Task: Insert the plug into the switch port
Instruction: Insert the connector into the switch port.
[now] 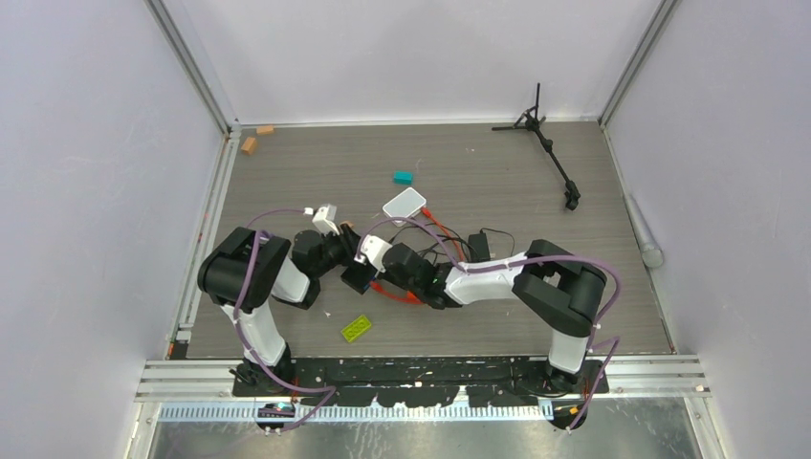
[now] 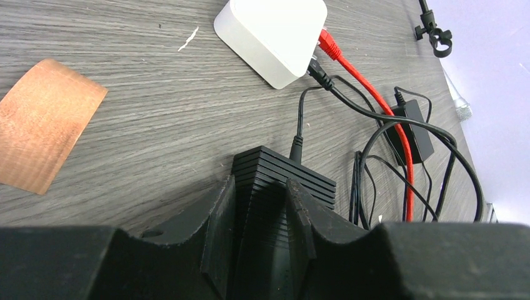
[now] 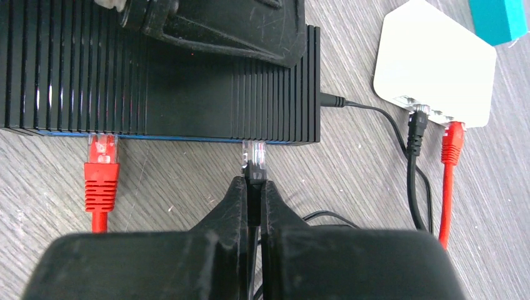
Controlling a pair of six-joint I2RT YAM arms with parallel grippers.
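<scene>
The switch point(image 3: 156, 81) is a black ribbed box lying on the table. My left gripper point(image 2: 259, 206) is shut on one end of it, one finger on each side; one of its fingers point(image 3: 237, 31) lies over the switch's top in the right wrist view. My right gripper point(image 3: 254, 200) is shut on the plug point(image 3: 254, 159), a clear-tipped connector with a black boot on a black cable. The tip meets the switch's front face near its right end; how deep it sits I cannot tell. A red connector point(image 3: 102, 169) sits in a port further left.
A white box point(image 3: 434, 62) lies beyond the switch with a red cable end point(image 3: 452, 140) and a black network plug point(image 3: 417, 128) in it. Loose black wires and a power brick point(image 2: 412, 131) lie to the right. A teal block point(image 1: 403, 177) and a green piece point(image 1: 357, 328) are nearby.
</scene>
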